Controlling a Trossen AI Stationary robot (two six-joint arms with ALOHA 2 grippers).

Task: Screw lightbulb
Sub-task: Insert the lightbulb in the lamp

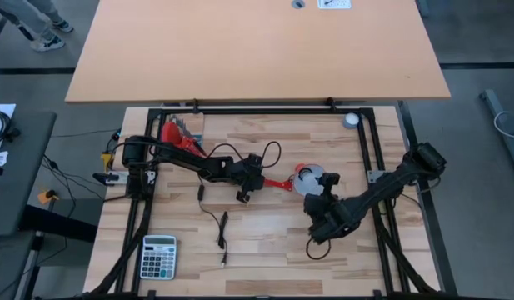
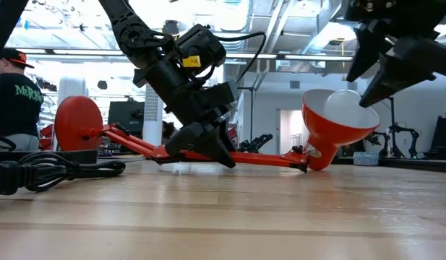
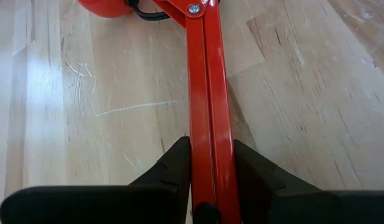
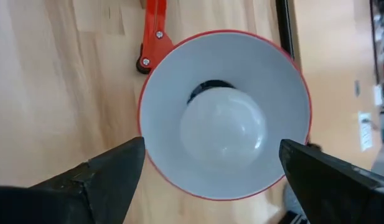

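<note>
**Bulb seated in the shade, fingers spread wide around it**

While the left gripper point(image 3: 210, 171) pinned the lamp's red arm point(image 3: 207, 93) between its two dark fingers, closed snugly on the flat metal strut, the right gripper point(image 4: 210, 168) hung just off the mouth of the red lamp shade point(image 4: 163, 99) with its fingers spread less wide than the rim and nothing between them. The lightbulb point(image 4: 224, 127) sat deep inside the shade at its centre, its rounded white dome facing outward; its screw base was hidden behind it, so how far it was threaded home could not be told.

Judging from this, the step in hand was either a fresh reach in for another twist or a check after letting go. To do it well, the right gripper would need to come in along the shade's axis, close gently on the widest part of the dome, and turn without pushing sideways, since the smooth rounded bulb looked likely to slip and the tilted shade gave little room. The left grip on the strut looked well placed to stop the lamp swivelling.

The shade was a glossy red cone, matte white inside. The lamp arm was painted metal with a screw joint. The wooden table point(image 1: 265, 242) showed pale, scuffed butcher-block grain.
</note>
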